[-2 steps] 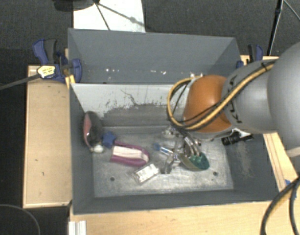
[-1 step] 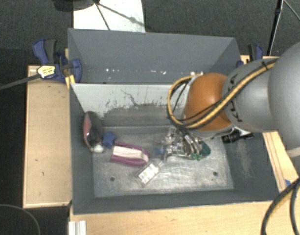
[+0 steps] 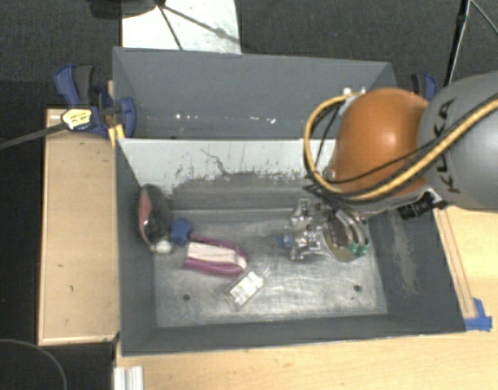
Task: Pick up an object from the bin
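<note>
KUKA lettering on arm (image 3: 478, 162); tool (image 3: 307, 239) low in bin (image 3: 313, 289).

The only lettering that can be read is the brand name KUKA, in dark capitals running along the grey casing of the arm (image 3: 473, 149), which hangs over the right edge of the bin (image 3: 232, 96), beside the orange cover.
</note>
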Controlling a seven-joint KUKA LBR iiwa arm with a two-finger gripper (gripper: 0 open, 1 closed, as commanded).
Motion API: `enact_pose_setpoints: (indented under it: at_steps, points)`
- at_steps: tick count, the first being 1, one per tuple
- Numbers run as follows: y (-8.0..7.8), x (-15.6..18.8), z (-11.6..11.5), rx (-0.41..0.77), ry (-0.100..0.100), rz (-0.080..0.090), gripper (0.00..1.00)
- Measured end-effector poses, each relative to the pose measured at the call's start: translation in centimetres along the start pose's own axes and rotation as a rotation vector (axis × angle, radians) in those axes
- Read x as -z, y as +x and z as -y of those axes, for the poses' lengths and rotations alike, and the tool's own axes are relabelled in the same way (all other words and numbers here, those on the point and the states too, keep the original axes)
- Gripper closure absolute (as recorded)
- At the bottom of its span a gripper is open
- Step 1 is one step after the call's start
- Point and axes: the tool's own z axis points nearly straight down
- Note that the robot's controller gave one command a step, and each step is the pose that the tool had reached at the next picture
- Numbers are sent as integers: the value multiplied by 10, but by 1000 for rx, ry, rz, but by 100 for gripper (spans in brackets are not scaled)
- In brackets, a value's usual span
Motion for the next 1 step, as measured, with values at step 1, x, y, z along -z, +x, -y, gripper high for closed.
enact_pose_setpoints:
  at_steps: [1]
  points:
    - [-8,99,3,34,0,3,100]
